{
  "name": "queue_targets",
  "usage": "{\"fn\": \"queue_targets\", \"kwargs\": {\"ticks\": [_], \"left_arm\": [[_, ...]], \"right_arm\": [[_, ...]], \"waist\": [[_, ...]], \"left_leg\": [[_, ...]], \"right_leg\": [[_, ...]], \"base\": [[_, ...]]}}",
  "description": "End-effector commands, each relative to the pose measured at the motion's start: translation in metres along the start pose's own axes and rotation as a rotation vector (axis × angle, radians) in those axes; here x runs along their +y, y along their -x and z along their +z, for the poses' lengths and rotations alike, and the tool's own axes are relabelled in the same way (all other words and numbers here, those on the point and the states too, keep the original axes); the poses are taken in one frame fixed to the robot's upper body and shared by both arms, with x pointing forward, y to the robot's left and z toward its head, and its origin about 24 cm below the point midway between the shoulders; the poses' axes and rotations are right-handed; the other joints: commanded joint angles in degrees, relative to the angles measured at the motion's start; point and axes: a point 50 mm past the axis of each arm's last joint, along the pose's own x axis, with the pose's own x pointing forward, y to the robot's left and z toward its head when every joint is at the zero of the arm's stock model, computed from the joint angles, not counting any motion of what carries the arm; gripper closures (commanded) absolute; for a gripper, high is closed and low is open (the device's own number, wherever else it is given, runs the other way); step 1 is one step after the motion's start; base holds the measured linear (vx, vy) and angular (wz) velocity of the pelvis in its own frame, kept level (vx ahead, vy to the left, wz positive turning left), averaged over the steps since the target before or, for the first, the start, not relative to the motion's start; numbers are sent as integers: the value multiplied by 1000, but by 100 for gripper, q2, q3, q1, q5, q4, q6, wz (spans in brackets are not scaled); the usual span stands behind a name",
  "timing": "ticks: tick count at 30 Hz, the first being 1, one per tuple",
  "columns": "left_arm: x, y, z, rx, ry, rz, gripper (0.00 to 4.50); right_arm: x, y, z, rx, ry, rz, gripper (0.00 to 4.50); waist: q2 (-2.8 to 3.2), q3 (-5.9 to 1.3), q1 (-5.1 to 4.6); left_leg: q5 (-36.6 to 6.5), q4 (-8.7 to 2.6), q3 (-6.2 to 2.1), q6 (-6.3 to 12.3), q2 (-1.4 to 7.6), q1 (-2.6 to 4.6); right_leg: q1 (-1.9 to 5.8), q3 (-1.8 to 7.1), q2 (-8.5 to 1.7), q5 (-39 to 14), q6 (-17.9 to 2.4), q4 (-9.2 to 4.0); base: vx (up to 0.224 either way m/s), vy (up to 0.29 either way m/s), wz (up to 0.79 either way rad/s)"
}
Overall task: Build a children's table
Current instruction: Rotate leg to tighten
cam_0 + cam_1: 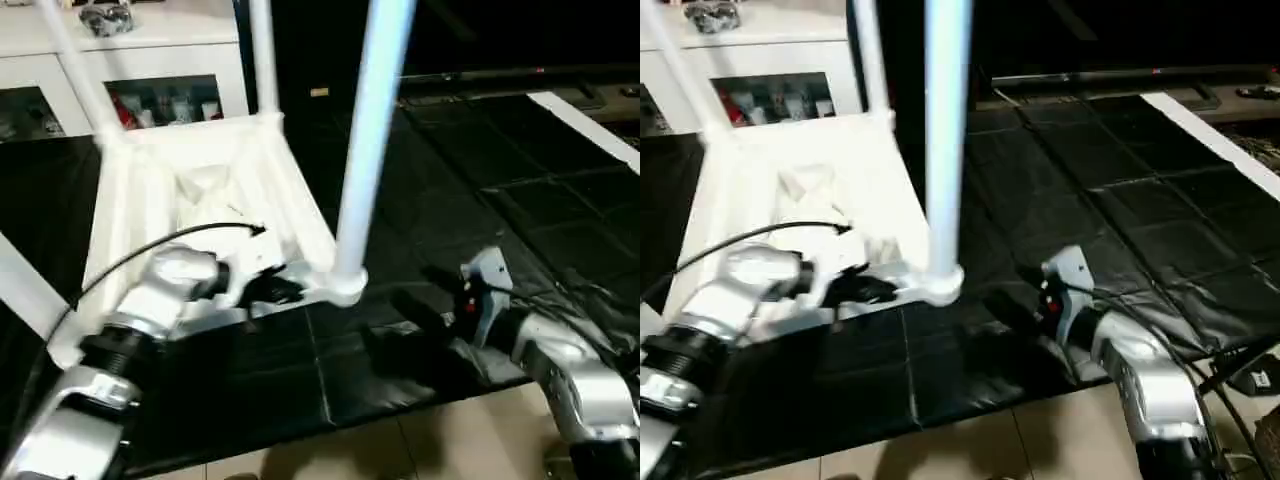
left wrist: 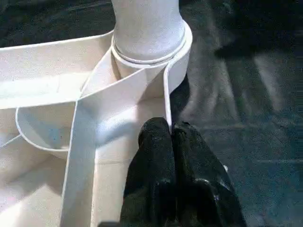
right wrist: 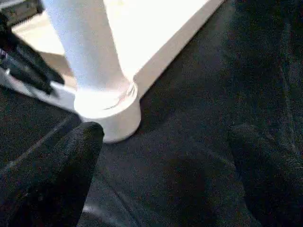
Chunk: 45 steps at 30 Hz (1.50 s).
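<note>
Silver forearms are reaching in from the near edge, one on each side. Left claw (image 1: 272,290) is sitting with its two black fingers (image 2: 163,156) pressed together, tips right at the thin rim of the table top (image 1: 200,200), just beside the near corner socket (image 2: 177,61). I cannot tell whether that rim is actually pinched between them. Right claw (image 3: 165,156) is standing wide, one finger (image 3: 61,175) low on one side and the other well apart from it, nothing between them but black mat (image 1: 480,200), and it is hovering close to that same corner without touching it.

Now the table itself: it is lying upside down on the black mat, ribbed underside facing up, left of centre in the head view. One white leg (image 1: 370,140) is standing upright in the near corner socket. Two more legs (image 1: 262,55) are rising from the far corners, and another white tube (image 1: 25,285) is slanting across at the left edge.

Behind the table, a white cabinet (image 1: 150,60) with glass doors is showing small items inside.
</note>
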Motion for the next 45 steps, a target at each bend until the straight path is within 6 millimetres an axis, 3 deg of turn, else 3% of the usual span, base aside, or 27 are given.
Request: {"fn": "queue_targets", "kwargs": {"ticks": [1, 8, 9, 11, 12, 14, 16, 17, 19, 22, 25, 27, 29, 31, 32, 33, 35, 36, 37, 38, 39, 40, 42, 43, 45], "left_arm": [[-1, -1, 10, -27, -62, -56, 450], [-7, 12, -1, -77, -21, -43, 450], [-7, 15, 0, -109, 1, -20, 423], [-9, 21, 4, -183, 25, 41, 397], [-11, 23, 6, -221, 37, 65, 387], [-14, 28, 9, -273, 52, 96, 362], [-16, 34, 10, -310, 75, 128, 350], [-17, 37, 9, -314, 86, 160, 350], [-19, 39, 9, -329, 114, 238, 322], [-24, 37, 16, -420, 174, 355, 300], [-30, 34, 19, -498, 255, 464, 274], [-40, 27, 23, -596, 361, 607, 260], [-45, 26, 24, -651, 421, 721, 250], [-49, 26, 22, -668, 463, 821, 220], [-54, 27, 17, -634, 464, 901, 220], [-55, 28, 15, -634, 468, 940, 204], [-59, 33, 9, -626, 477, 1033, 195], [-61, 34, 7, -617, 482, 1067, 185], [-61, 34, 7, -617, 482, 1067, 175], [-66, 37, 2, -583, 502, 1111, 167], [-70, 39, -3, -550, 517, 1142, 161], [-73, 40, -5, -525, 521, 1154, 161], [-78, 40, -8, -517, 542, 1152, 161], [-81, 40, -9, -511, 549, 1158, 161], [-82, 41, -9, -499, 532, 1169, 161]], "right_arm": [[-1, 3, 6, -41, 8, -22, 2], [8, 2, 8, -91, -10, -71, 2], [8, 2, 8, -97, -15, -86, 0], [7, 2, 8, -105, -3, -133, 0], [8, 2, 8, -112, -3, -138, 0], [10, 2, 9, -123, 0, -137, 0], [11, 2, 12, -146, 3, -151, 0], [11, 2, 14, -159, 1, -163, 0], [11, 4, 15, -178, -6, -196, 0], [16, 5, 14, -194, -12, -227, 0], [22, 5, 7, -155, -41, -250, 0], [27, 5, 6, -172, -42, -286, 0], [28, 4, 8, -167, 17, -291, 0], [29, 5, 8, -160, 28, -291, 0], [28, 7, 8, -185, 22, -326, 0], [27, 8, 8, -190, 27, -344, 0], [26, 11, 7, -204, 46, -368, 0], [26, 12, 7, -209, 53, -374, 0], [26, 12, 7, -209, 53, -374, 0], [29, 11, 6, -209, 32, -357, 0], [30, 10, 4, -201, 30, -347, 0], [30, 9, 3, -196, 34, -351, 0], [30, 7, 1, -204, 30, -349, 0], [30, 6, 1, -229, 1, -354, 0], [30, 5, 2, -250, -22, -369, 0]], "waist": [[18, -408, -15], [-2, -403, -30], [34, -400, -35], [22, -395, -49], [-24, -388, -47], [-9, -372, -45], [-67, -345, -56], [-49, -355, -52], [-64, -335, -86], [-72, -328, -109], [-77, -328, -99], [-39, -350, -100], [-89, -341, -122], [-124, -325, -131], [-218, -317, -143], [-185, -308, -135], [-308, -292, -193], [-240, -299, -195], [-240, -293, -227], [-345, -305, -247], [-333, -317, -230], [-368, -310, -250], [-343, -316, -271], [-418, -328, -267], [-415, -320, -268]], "left_leg": [[-1103, -416, -36, 172, 161, 29], [-1049, -422, -29, 158, 169, 11], [-1062, -426, -33, 128, 178, 15], [-1094, -430, -30, 90, 176, 10], [-1122, -436, -24, 95, 183, 14], [-1215, -436, -20, 87, 190, 23], [-1327, -435, -9, 122, 154, 28], [-1298, -436, -25, 100, 171, 17], [-1342, -443, -25, 103, 162, 13], [-1372, -440, -26, 114, 151, 6], [-1349, -437, -20, 135, 161, 18], [-1378, -441, -30, 107, 181, 1], [-1343, -429, -19, 136, 162, -46], [-1408, -412, -11, 195, 119, -54], [-1409, -411, -7, 223, 110, -66], [-1437, -412, -22, 215, 102, -57], [-1500, -399, -17, 201, 83, -69], [-1564, -408, -38, 158, 94, -43], [-1657, -425, -53, 151, 101, -47], [-1676, -426, -54, 162, 110, -56], [-1685, -459, -91, 153, 142, -64], [-1700, -470, -88, 167, 159, -65], [-1730, -491, -101, 144, 191, -51], [-1728, -490, -90, 132, 200, -27], [-1808, -512, -92, 129, 203, -26]], "right_leg": [[324, 352, -381, -1772, -801, -452], [340, 369, -389, -1532, -897, -409], [334, 373, -398, -1550, -918, -395], [335, 374, -400, -1610, -917, -401], [329, 376, -403, -1696, -928, -409], [316, 380, -406, -1841, -918, -417], [302, 367, -384, -2287, -704, -481], [320, 373, -410, -2295, -692, -450], [293, 359, -388, -2616, -516, -499], [280, 345, -374, -2791, -407, -538], [263, 355, -356, -2661, -417, -551], [277, 347, -346, -2431, -490, -513], [302, 340, -338, -2357, -456, -546], [290, 325, -317, -2744, -211, -598], [287, 319, -316, -2902, -108, -629], [265, 310, -328, -3149, 51, -651], [240, 278, -306, -3441, 292, -720], [224, 269, -301, -3439, 346, -718], [224, 258, -286, -3384, 391, -733], [232, 251, -277, -3343, 417, -730], [260, 261, -300, -3169, 352, -669], [247, 271, -294, -3102, 330, -684], [237, 297, -289, -2779, 205, -650], [225, 331, -294, -2483, 75, -620], [223, 349, -291, -2359, -8, -599]], "base": [[0, 0, 0], [0, 0, 0], [0, 0, 0], [0, 0, 0], [0, 0, 0], [0, 0, 0], [0, 0, 0], [0, 0, 0], [0, 0, 0], [0, 0, 0], [0, 0, 0], [0, 0, 0], [0, 0, 0], [0, 0, 0], [0, 0, 0], [0, 0, 0], [0, 0, 0], [0, 0, 0], [0, 0, 0], [0, 0, 0], [0, 0, 0], [0, 0, 0], [0, 0, 0], [0, 0, 0], [0, 0, 0]]}}
